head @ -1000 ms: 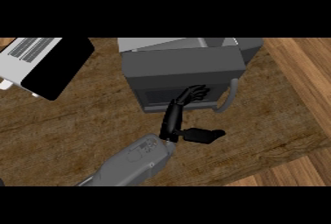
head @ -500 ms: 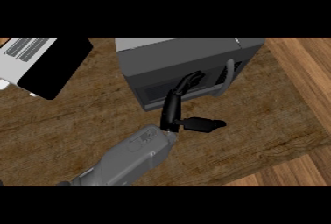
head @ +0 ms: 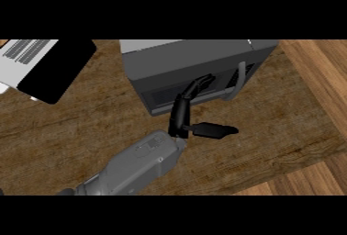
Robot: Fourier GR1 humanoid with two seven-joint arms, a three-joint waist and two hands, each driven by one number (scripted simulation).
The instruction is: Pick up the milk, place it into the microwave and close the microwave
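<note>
One hand (head: 181, 120) shows, at the front of the boxy dark-grey microwave (head: 193, 64) on the wooden table (head: 81, 124); which hand it is I cannot tell. The step seems to be shutting the door, best done by pushing squarely with a flat hand and staying clear of the pale handle (head: 238, 81). Its fingers (head: 196, 87) are nearly straight against the microwave's front, thumb spread aside, holding nothing. No milk is visible; presumably it sits inside the microwave.
</note>
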